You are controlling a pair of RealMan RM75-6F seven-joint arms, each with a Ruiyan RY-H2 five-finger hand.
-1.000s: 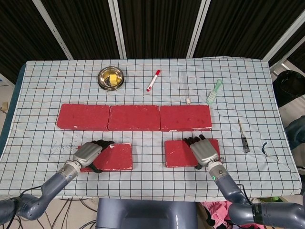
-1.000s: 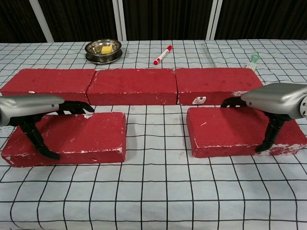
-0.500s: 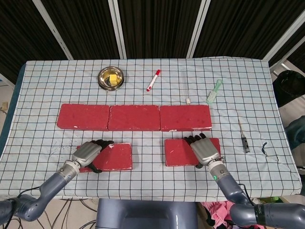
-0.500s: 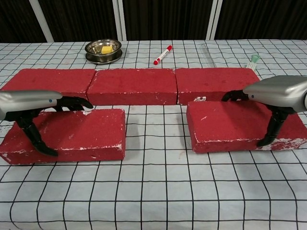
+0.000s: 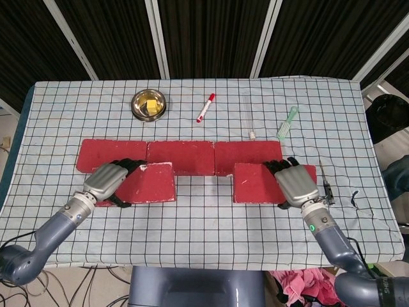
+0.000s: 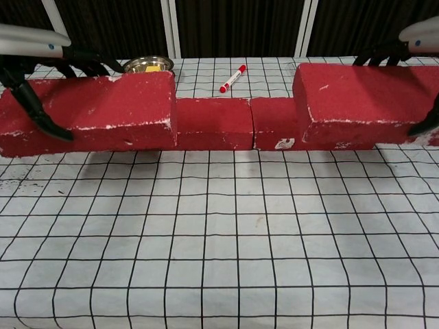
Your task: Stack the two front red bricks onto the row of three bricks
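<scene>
A row of three red bricks [image 5: 181,157] [image 6: 226,123] lies across the middle of the table. My left hand [image 5: 107,181] [image 6: 31,62] grips one red brick [image 5: 148,182] [image 6: 96,103] and holds it in the air in front of the row's left end. My right hand [image 5: 296,184] [image 6: 418,41] grips the other red brick [image 5: 255,182] [image 6: 357,96], lifted in front of the row's right end. Both raised bricks partly hide the row in the chest view.
Behind the row lie a metal bowl [image 5: 149,104] with something yellow in it, a red marker [image 5: 205,107], a thin clear rod [image 5: 249,118] and a green brush [image 5: 287,123]. A small dark tool [image 5: 326,183] lies right of the right hand. The checked cloth [image 6: 226,240] covers the table.
Both hands have lifted their bricks off the cloth and carried them back toward the row. The right brick has also shifted to the right.
</scene>
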